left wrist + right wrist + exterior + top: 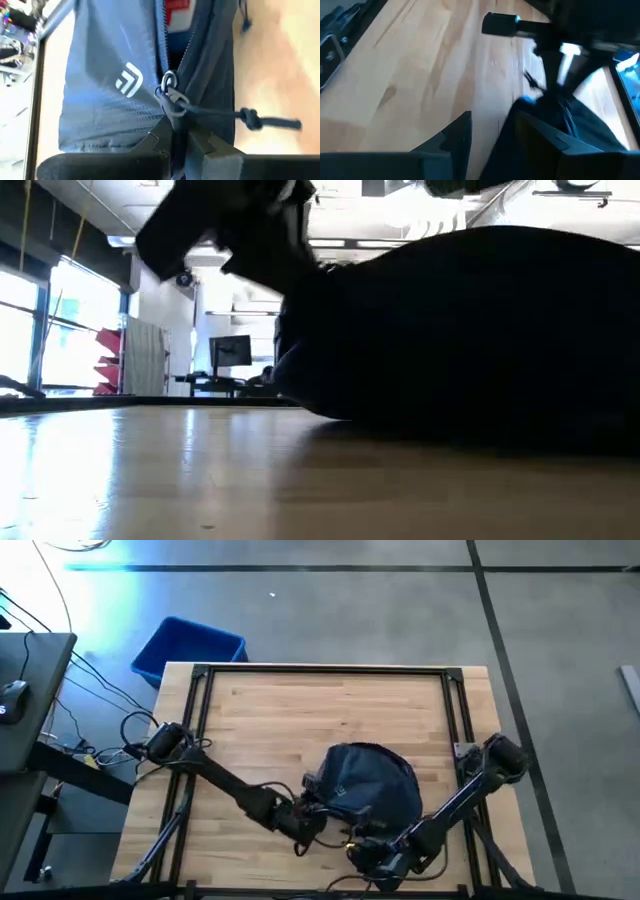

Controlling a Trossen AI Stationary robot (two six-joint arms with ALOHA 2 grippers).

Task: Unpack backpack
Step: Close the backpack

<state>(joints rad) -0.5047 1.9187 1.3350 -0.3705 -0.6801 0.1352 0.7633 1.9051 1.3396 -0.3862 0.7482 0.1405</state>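
— Where was the left hand (312, 823)?

— At the backpack's (372, 785) near left edge, low over the table (300, 715). In its wrist view the two fingers (160, 142) stood close together at the base of the zipper line, the metal pull ring (169, 82) and its dark knotted cord (250, 118) just past their tips. Something thin ran down between them, probably the cord or the zipper edge, so they looked pinched on it, though I could not tell for sure.

— And the right hand (368, 855)?

— At the bag's near edge, by the table's front. Its fingers (540, 137) stood apart, one over bare wood, the other pressed against dark fabric; nothing sat clearly between them.

— So where did the backpack lie?

— On the table's front half, right of centre, a rounded navy heap lying between the two hands and touching both. The pale logo (129, 81) sat beside the zipper, which was partly open farther up, showing something red and white (177, 12) inside.

— Anything else?

— A blue bin (188, 648) on the floor past the far left corner.
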